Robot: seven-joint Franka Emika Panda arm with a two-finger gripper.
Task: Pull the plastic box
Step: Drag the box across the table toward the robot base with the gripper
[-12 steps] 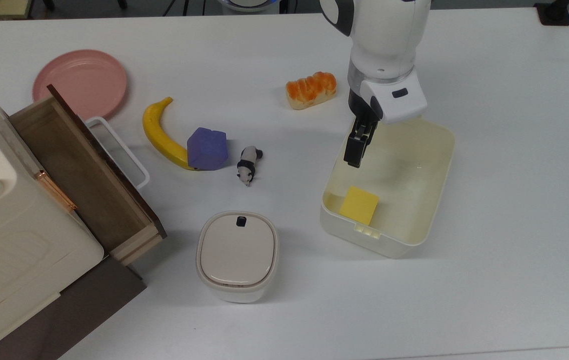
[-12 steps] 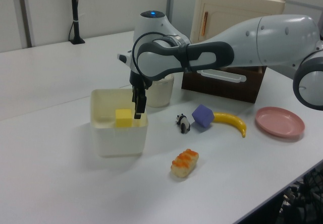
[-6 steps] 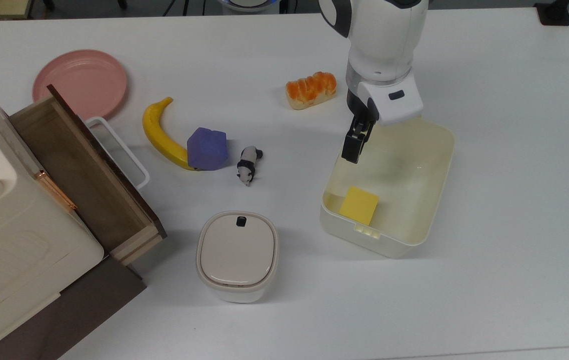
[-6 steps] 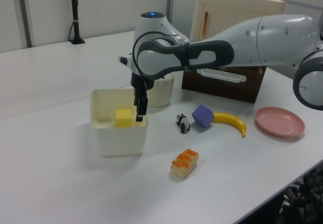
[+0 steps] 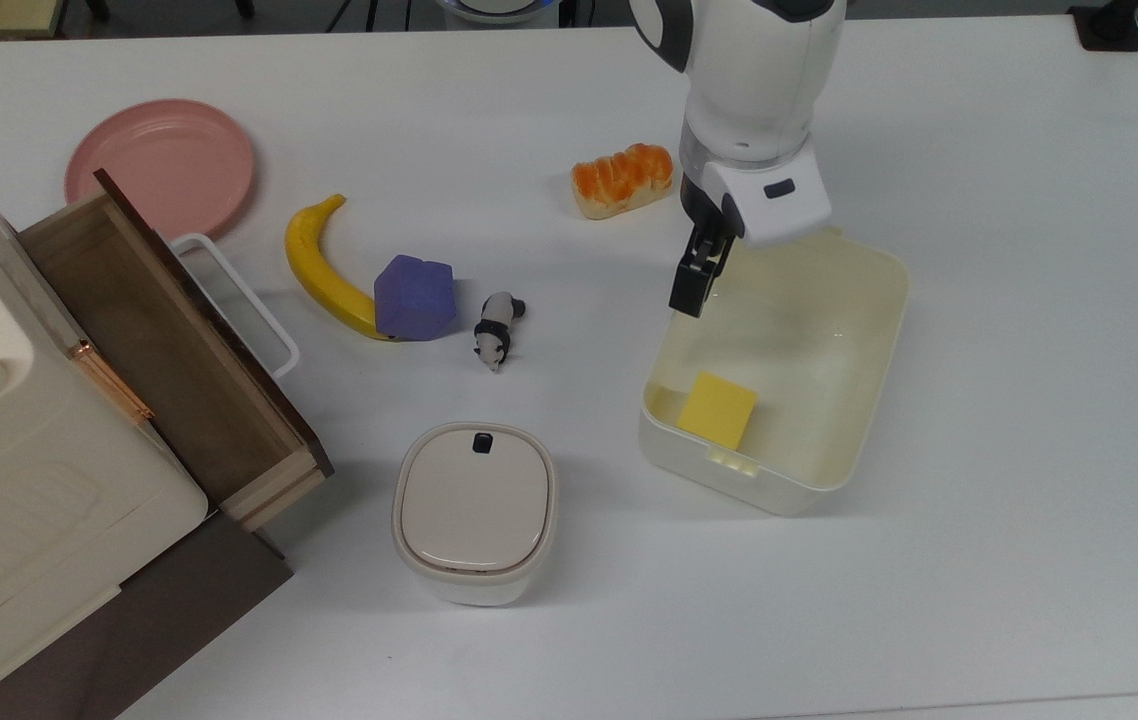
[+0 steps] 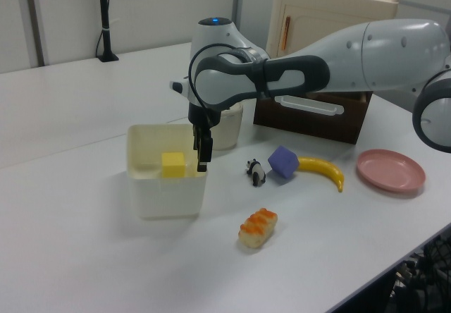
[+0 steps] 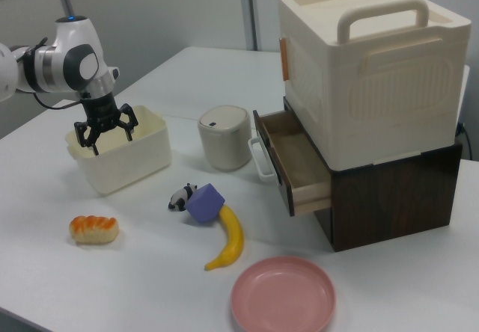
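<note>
- My gripper [image 7: 105, 136] hangs with its fingers spread wide apart, nothing between them; the right view shows both dark fingers [image 7: 129, 128] splayed over the rim of the plastic box [image 7: 142, 156].
- In the top view my gripper [image 5: 689, 290] sits at the box's wall nearest the bread roll, right over the rim; I cannot tell whether a finger touches the plastic.
- The plastic box [image 5: 854, 400] stands upright on the white table [image 5: 1029, 300] directly beneath and beyond me, open at the top, cream-white with rounded corners.
- A yellow cube [image 5: 719, 410] lies on the box floor at the end away from my fingers, just beside the wall that carries the small rim tabs.
- In the left view my gripper [image 6: 203, 154] hangs at the top edge of the plastic box [image 6: 165, 189], close beside the yellow cube [image 6: 173, 164].
- The bread roll [image 5: 622, 178] lies on the table outside the box, near my wrist.
- Further out from my fingers in the top view stand a small panda figure [image 5: 498, 330], a purple block [image 5: 415, 298] touching a banana [image 5: 324, 270], and a pink plate [image 5: 161, 165].
- A rounded container with a beige lid [image 5: 475, 510] stands well apart from my gripper, toward the top view's lower left.
- The cream storage unit [image 7: 370, 70] with its wooden drawer [image 7: 296, 164] pulled open is farthest from me.
</note>
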